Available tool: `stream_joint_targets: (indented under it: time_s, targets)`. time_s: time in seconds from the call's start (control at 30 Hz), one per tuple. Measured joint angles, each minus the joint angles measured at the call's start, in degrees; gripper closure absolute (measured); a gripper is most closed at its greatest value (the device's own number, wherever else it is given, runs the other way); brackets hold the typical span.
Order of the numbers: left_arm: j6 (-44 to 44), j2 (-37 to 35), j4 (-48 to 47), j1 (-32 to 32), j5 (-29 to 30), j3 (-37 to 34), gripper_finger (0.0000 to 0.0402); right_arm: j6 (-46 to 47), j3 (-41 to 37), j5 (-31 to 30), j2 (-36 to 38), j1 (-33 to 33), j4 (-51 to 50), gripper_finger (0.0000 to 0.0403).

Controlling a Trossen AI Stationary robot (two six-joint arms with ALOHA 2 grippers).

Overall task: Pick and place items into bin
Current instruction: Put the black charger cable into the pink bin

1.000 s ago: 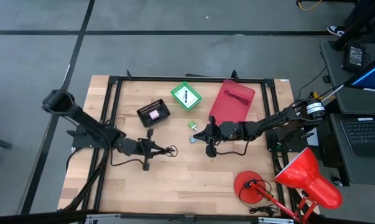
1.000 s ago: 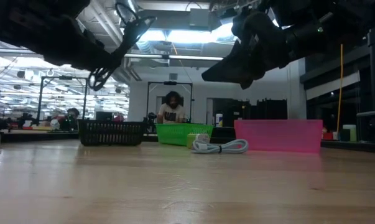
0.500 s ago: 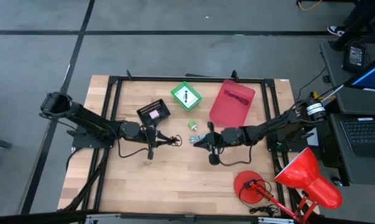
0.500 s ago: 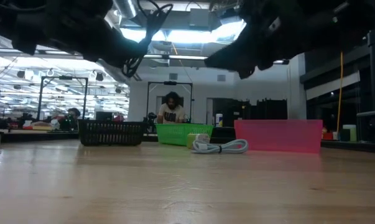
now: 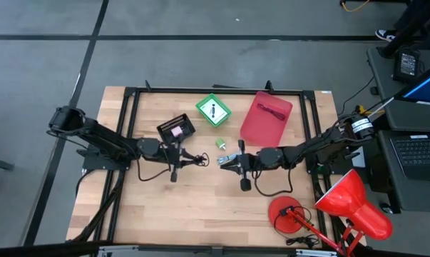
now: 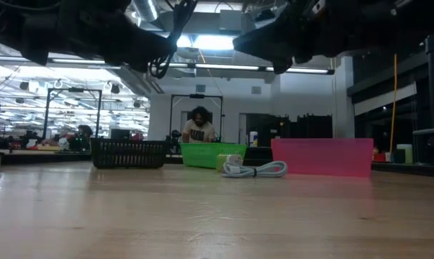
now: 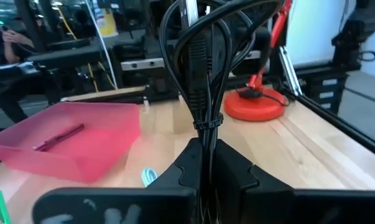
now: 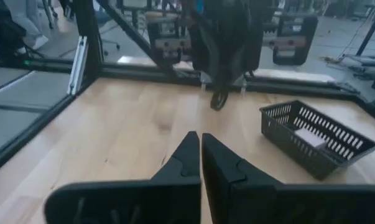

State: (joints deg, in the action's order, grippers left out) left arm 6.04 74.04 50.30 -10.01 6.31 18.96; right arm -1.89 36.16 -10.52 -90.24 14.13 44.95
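My left gripper (image 5: 180, 158) is at mid-table, shut on a bundled black cable (image 5: 195, 160), which fills the left wrist view (image 7: 203, 74). My right gripper (image 5: 224, 163) faces it from the right, shut and empty (image 8: 198, 155), above the table. A small green piece (image 5: 220, 144) lies on the wood beyond it. In the low view a pale grey cable (image 6: 254, 170) lies on the table in front of the bins. The black basket (image 5: 176, 130) holds a small pale pink block, the green bin (image 5: 213, 110) a white card, the pink bin (image 5: 266, 116) a red cable (image 7: 58, 137). My left gripper pinches the black cable bundle between its two fingers, just below its tie (image 7: 203, 146). The fingers come roughly level from the table's left and lie along the bundle. The looped end (image 5: 199, 160) sticks out past the fingertips, lifted clear of the table.
A red desk lamp (image 5: 343, 203) with its round base (image 5: 284, 214) stands at the near right corner. A black frame (image 5: 132, 96) borders the work area. Bare wood lies toward the near edge. A person (image 6: 197, 128) sits in the room beyond the table.
My left gripper carried the black cable up and toward the far edge, closer to the black basket, still shut on it. My right gripper drew slightly toward the near edge and rose. Over the last half second both hardly moved.
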Motion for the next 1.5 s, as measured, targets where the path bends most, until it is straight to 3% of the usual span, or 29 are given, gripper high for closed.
stream_joint_targets:
  time_s: [0.17,0.27,0.47,0.63,0.83,1.1,1.5]
  targets:
    - [-1.0,4.2,6.6,0.1,1.4,0.0,0.0385,-1.4,0.4,0.0,0.0,0.0,2.0,0.0402]
    - [-2.7,7.5,11.4,0.1,5.2,0.0,0.0385,-2.9,1.4,0.0,0.0,0.0,2.0,0.0389]
    - [-3.5,13.3,21.1,0.0,6.7,0.3,0.0385,-3.1,2.4,0.0,0.0,-0.1,2.0,0.0321]
    - [-5.2,15.9,21.7,0.0,5.5,1.9,0.0385,-3.1,2.4,0.0,0.0,-0.9,2.0,0.0263]
    - [-2.4,20.6,21.6,-1.4,3.3,6.0,0.0384,-3.1,2.4,-0.1,0.0,-0.9,2.1,0.0222]
    - [-0.5,25.7,21.4,-1.6,3.4,11.2,0.0384,-2.9,2.4,0.0,0.0,-0.9,2.4,0.0210]
    - [0.7,26.2,20.2,-1.6,2.8,13.0,0.0384,-1.4,2.4,0.0,0.0,-0.9,2.3,0.0215]
